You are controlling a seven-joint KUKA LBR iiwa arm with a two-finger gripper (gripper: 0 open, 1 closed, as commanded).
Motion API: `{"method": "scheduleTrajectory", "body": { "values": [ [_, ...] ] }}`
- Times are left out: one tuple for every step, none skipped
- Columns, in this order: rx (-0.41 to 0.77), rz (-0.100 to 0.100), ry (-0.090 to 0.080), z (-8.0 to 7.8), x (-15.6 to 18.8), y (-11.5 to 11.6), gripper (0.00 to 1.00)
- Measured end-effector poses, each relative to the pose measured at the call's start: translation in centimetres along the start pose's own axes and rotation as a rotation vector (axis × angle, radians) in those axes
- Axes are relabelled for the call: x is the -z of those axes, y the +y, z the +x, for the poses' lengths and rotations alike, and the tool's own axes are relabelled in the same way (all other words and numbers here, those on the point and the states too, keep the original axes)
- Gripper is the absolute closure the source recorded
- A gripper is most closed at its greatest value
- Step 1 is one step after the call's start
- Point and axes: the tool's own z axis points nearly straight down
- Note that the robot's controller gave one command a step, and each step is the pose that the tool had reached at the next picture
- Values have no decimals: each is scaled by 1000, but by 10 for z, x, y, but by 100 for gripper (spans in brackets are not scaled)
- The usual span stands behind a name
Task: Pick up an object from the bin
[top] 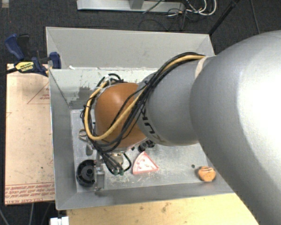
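Observation:
My gripper point(99, 176) reaches down in the bin's front left corner, under the arm's orange dome. Its grey metal end stands right beside a black round ring-shaped thing point(86, 173), which lies just to its left on the bin floor; whether they touch is not visible. A flat pink and white triangle point(144, 165) lies to the gripper's right, near the front wall. Nothing shows held by the gripper.
A small tan, rounded lump point(206, 174) lies at the front right of the bin floor. The thick grey arm and its cables cover the middle and right of the bin. The bin's left and front walls stand close to the gripper.

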Motion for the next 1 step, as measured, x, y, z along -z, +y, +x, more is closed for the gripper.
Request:
{"method": "scheduleTrajectory", "body": {
  "values": [
    [298,0,3,-6,-33,2,100]
  ]
}}
